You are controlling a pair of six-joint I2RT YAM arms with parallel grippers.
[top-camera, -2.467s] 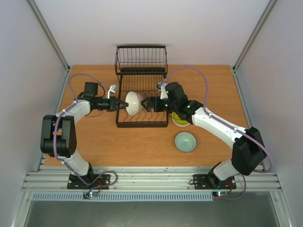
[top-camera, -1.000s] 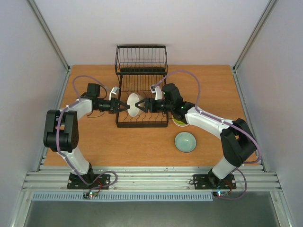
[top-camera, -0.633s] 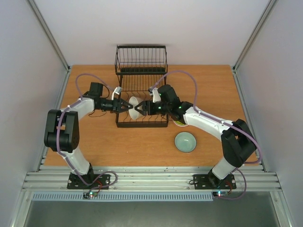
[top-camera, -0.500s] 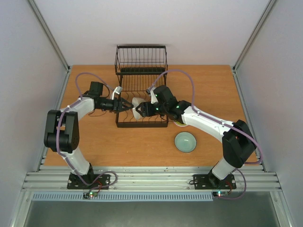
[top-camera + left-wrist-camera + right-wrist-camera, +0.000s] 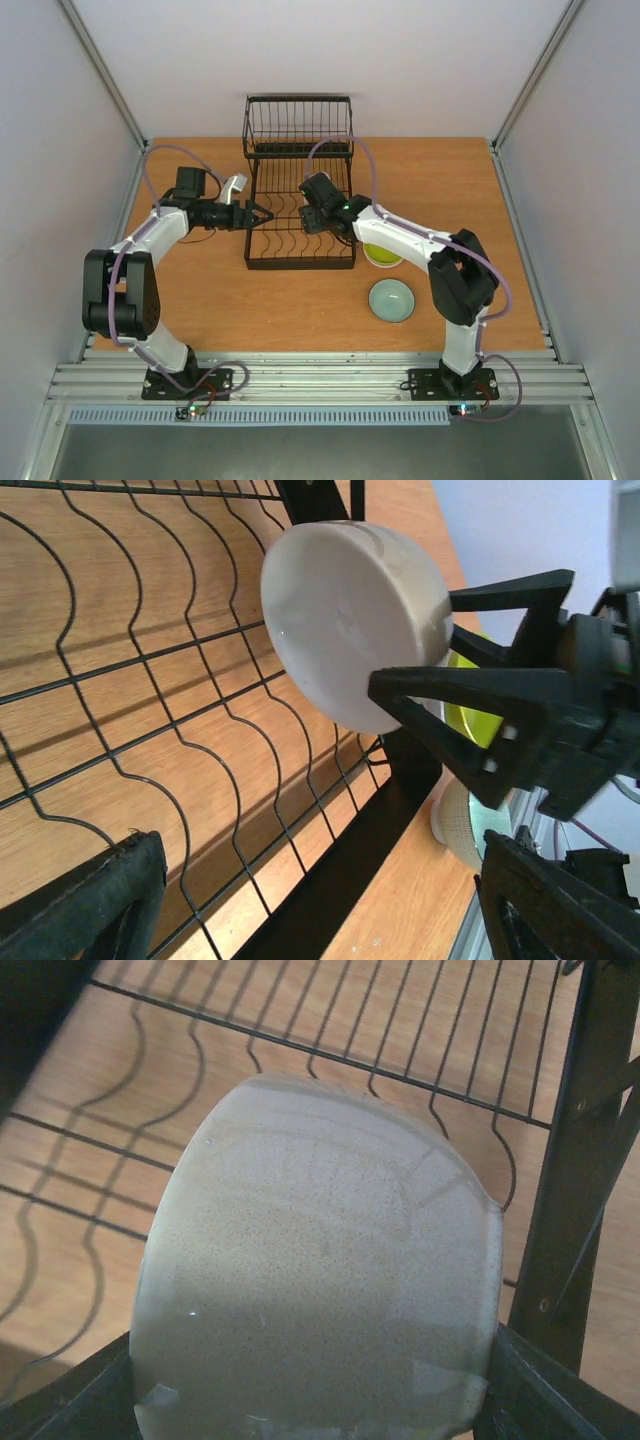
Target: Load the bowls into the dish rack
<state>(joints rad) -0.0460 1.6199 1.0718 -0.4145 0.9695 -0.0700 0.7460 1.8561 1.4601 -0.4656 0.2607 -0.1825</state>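
Top view: I see my right arm (image 5: pixel 400 236) stretched leftward, right gripper (image 5: pixel 307 216) clamped on the cream bowl (image 5: pixel 320 1260) over the rack (image 5: pixel 300 263), left gripper (image 5: pixel 264 213) spread wide at its left edge.

1 dish rack (image 5: pixel 299 266); 3 bowls: cream bowl (image 5: pixel 320 1270), yellow-green bowl (image 5: pixel 383 256), teal bowl (image 5: pixel 391 300); 2 grippers: left gripper (image 5: pixel 266 214), right gripper (image 5: pixel 410 640)

From above my right tool (image 5: pixel 312 218) hides the cream bowl (image 5: pixel 320 1260) over the dish rack (image 5: pixel 300 266); my forearm (image 5: pixel 400 233) overlaps the yellow-green bowl (image 5: pixel 384 258) beside it.
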